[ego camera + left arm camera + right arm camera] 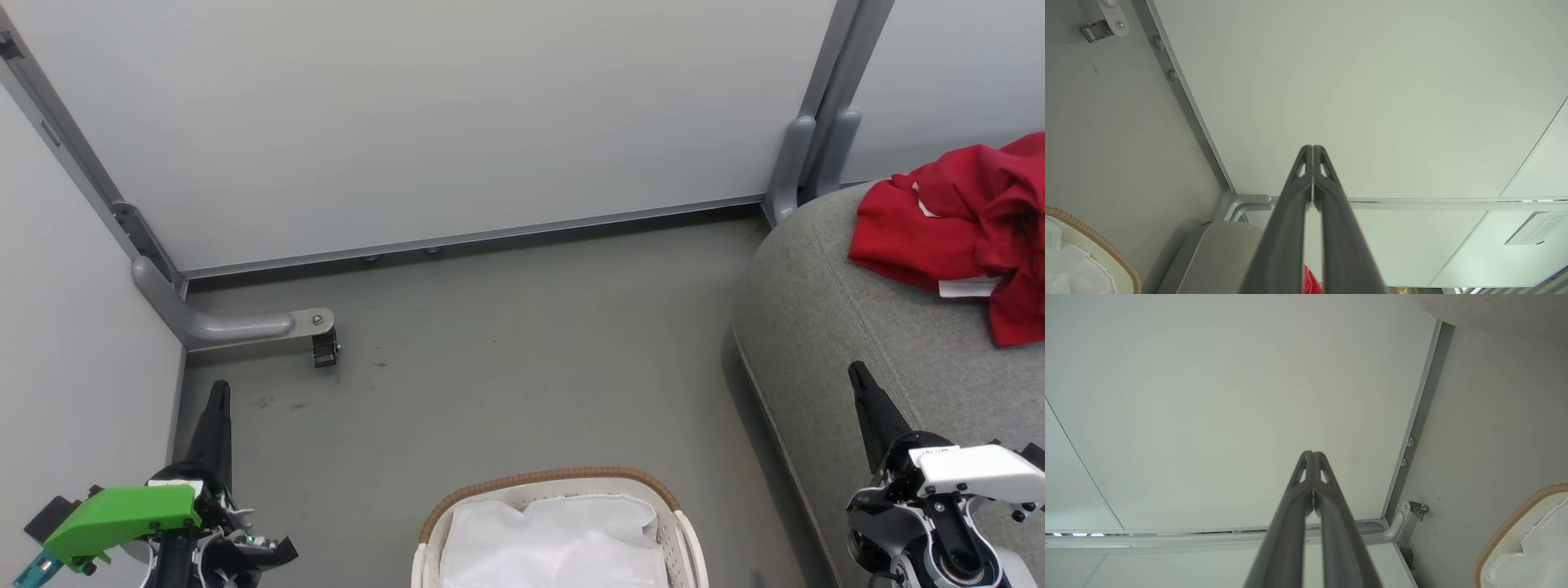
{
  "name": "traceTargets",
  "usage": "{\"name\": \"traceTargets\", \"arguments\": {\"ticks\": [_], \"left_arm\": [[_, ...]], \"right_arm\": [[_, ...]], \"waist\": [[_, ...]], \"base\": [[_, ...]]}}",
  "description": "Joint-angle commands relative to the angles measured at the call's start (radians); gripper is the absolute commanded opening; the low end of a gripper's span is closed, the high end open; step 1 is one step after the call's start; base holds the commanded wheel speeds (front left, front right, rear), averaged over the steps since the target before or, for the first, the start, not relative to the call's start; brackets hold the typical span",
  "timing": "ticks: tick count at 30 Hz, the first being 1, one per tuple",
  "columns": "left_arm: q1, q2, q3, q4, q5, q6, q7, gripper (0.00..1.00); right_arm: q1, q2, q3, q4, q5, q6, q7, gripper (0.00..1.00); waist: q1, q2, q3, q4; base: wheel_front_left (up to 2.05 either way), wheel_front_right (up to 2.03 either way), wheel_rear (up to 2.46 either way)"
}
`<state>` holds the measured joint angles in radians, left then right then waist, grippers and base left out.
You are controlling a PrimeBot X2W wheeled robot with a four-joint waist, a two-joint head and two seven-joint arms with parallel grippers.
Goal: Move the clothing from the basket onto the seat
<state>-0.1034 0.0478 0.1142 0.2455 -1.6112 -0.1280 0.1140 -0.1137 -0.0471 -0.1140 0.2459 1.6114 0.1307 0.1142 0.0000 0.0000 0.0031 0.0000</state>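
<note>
The clothing (955, 220) is lying crumpled in a red heap on the seat (824, 327), beyond the basket (555, 478) and to its right, well apart from it. The heap is being cut off by the right edge of the head view, so its long axis cannot be told. A white label is being shown on the heap's edge nearest the basket. In the left wrist view a sliver of the clothing (1310, 283) is being glimpsed between the dark fingers, past the seat (1220, 253).

The seat's stitched seam is running from just right of the basket away toward the wall panel (457, 122), where its rounded corner is turning. A white liner cloth (563, 539) is lying inside the basket, under the brown woven rim.

The left gripper (219, 392) is being held to the left of the basket, over the grey floor (506, 367). The right gripper (857, 376) is being held to the basket's right, over the seat's edge. Both are pointing past the basket toward the wall panel. In the wrist views the left gripper (1312, 149) and the right gripper (1311, 454) are each being shown with fingers pressed together tip to tip, with the basket's rim (1094, 241) (1515, 522) at a lower corner.
</note>
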Motion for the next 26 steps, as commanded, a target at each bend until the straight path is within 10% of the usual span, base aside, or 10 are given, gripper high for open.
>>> {"name": "traceTargets", "arguments": {"ticks": [1,26], "left_arm": [[-0.01,0.004,0.002,-0.002,-0.003,-0.006,0.003,0.0],[-0.01,0.004,0.002,-0.002,-0.004,-0.006,0.003,0.0]], "right_arm": [[0.01,-0.006,-0.002,-0.004,0.003,0.0,0.003,0.0],[0.01,-0.006,-0.002,-0.004,0.003,0.0,0.003,0.0]], "waist": [[0.0,0.0,0.0,0.0],[0.0,0.0,0.0,0.0]], "base": [[0.0,0.0,0.0],[0.0,0.0,0.0]]}}
